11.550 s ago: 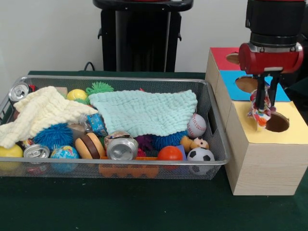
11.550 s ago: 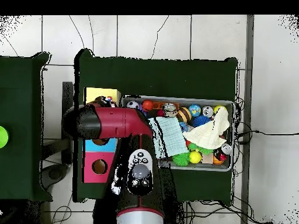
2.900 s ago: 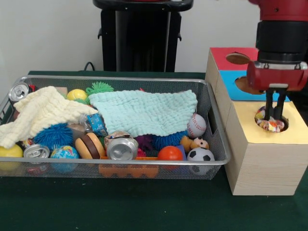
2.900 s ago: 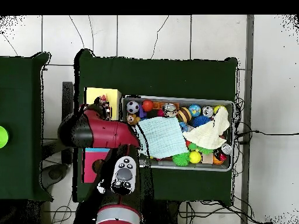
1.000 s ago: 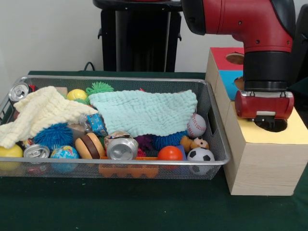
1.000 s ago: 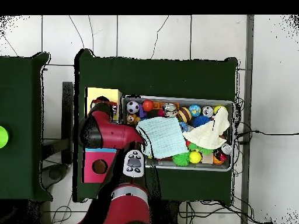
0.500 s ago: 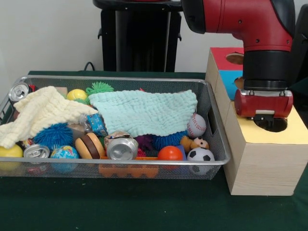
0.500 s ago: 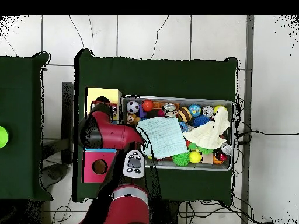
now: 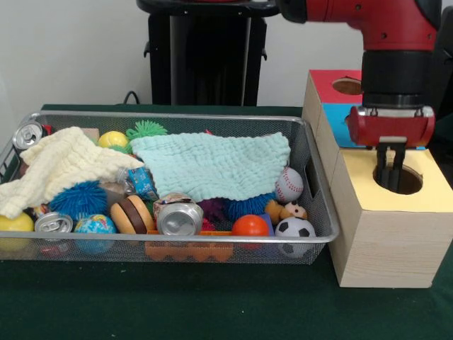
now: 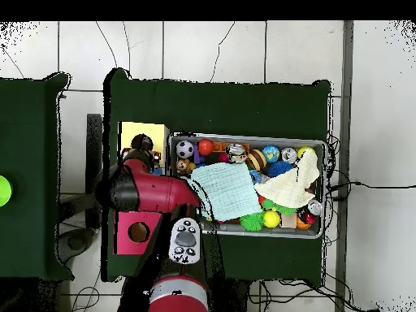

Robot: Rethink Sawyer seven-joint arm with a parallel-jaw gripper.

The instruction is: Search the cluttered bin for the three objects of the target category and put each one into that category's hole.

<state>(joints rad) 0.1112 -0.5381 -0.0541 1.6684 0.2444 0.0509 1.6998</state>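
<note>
Hanging claw (image 9: 391, 177) above hole (image 9: 400, 180)

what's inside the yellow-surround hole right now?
The claw tips dip into the round yellow-surround hole of the largest pale wooden box. Nothing multicoloured shows on them. Below the rim the hole is dark, so the box's contents cannot be seen.
</note>
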